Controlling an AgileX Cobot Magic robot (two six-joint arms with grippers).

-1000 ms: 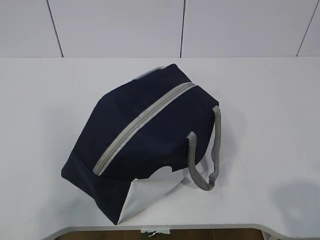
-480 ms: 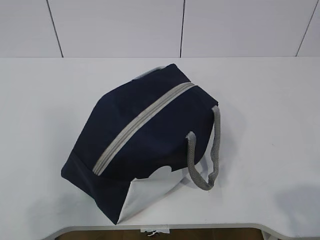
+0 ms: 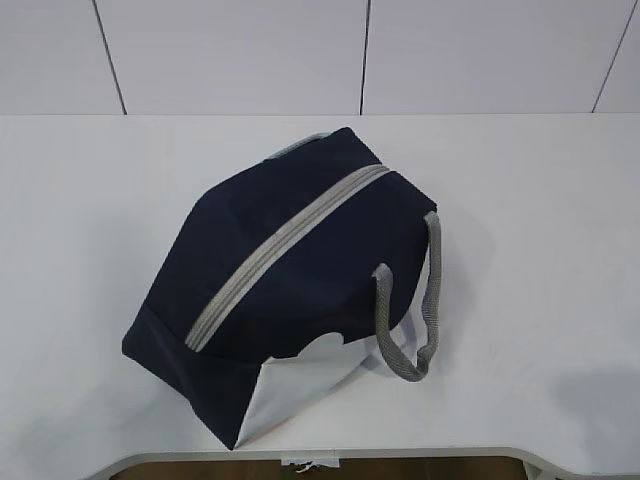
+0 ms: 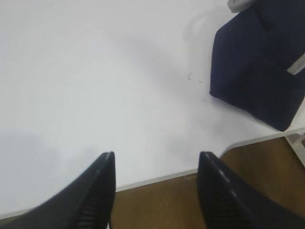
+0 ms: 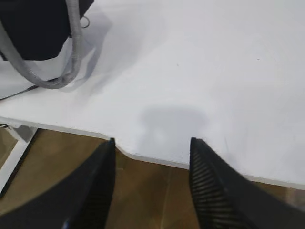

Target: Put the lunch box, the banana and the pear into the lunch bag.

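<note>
left wrist view: the left gripper (image 4: 156, 164) hangs over the table (image 4: 86, 81) near its front edge, jaws parted about halfway with nothing between them. the lunch bag (image 4: 259, 71) lies ahead and to the right of the jaws, well apart. in the right wrist view the right gripper (image 5: 151, 149) is likewise half open and empty; a bag handle (image 5: 57, 71) lies ahead to its left. the zipper (image 3: 285, 252) looks closed. lunch box, banana and pear are not visible; whether they are inside cannot be told.

No legible text, label, brand, number or sign in any view. Bag (image 3: 290, 270) fabric plain; table (image 3: 540, 200) unmarked.
</note>
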